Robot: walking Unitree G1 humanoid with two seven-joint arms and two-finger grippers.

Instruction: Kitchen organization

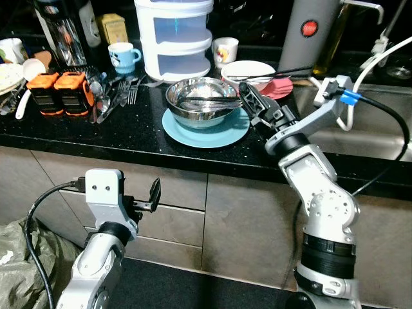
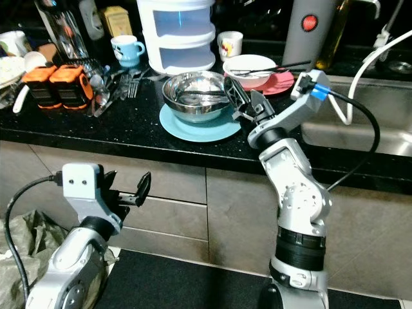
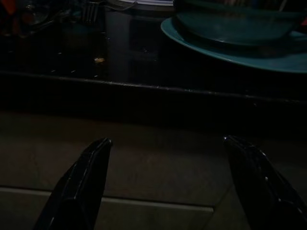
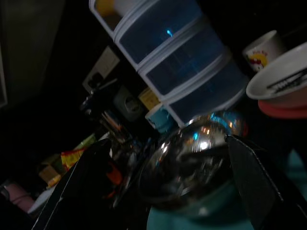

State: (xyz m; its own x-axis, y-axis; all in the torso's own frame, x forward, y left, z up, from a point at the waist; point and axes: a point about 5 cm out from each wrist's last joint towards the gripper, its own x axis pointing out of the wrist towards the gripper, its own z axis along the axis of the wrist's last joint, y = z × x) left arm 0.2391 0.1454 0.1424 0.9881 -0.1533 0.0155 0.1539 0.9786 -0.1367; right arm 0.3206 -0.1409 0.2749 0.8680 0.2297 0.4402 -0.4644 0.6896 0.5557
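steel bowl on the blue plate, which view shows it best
The left eye view: the steel bowl sits whole on the blue plate, right gripper at its rim. The right eye view matches. The right wrist view shows its side, close and dark; the left wrist view only its dim base.

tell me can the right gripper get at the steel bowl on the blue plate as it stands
Probably yes. The right gripper is open at the steel bowl's right rim, above the blue plate, with a utensil's handle between them. In the right wrist view the bowl sits between the two fingers. The utensil lying inside the bowl sticks out past the rim.
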